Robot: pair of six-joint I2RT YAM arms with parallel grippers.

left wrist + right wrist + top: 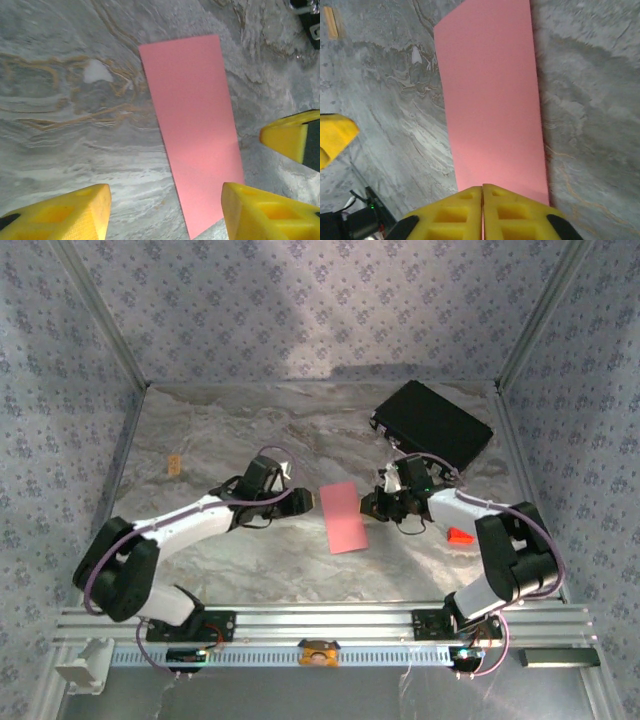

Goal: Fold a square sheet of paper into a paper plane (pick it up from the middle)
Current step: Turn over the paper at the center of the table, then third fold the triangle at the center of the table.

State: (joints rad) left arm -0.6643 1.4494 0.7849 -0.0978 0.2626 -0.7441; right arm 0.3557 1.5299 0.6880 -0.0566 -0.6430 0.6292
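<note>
The square sheet of paper [345, 517] lies flat on the table [250, 430] between the two arms, well apart from the black case [432, 423] at the back. It shows as a narrow pink strip, so I judge it already folded in half once, with the pointed nose folds of the plane yet to be made.

The right gripper [368, 506] has its jaws closed tight, tips together at one edge of the sheet [492, 100], seen plainly in its own wrist view [482, 200]. Whether the tips pinch the paper or only press on it I cannot tell. The left gripper [305, 502] sits just beside the opposite edge with its jaws apart, about half wide [165, 205], and nothing between them; the sheet [192, 125] lies ahead of them.

To do this step well, I would use the closed right jaws as an anchor so the strip cannot slide on the smooth table. The left jaws should come in low, take only the top layer at a corner, and close gently. Thin paper buckles easily, so a slow lift and a square fold over the centre line matter most
</note>
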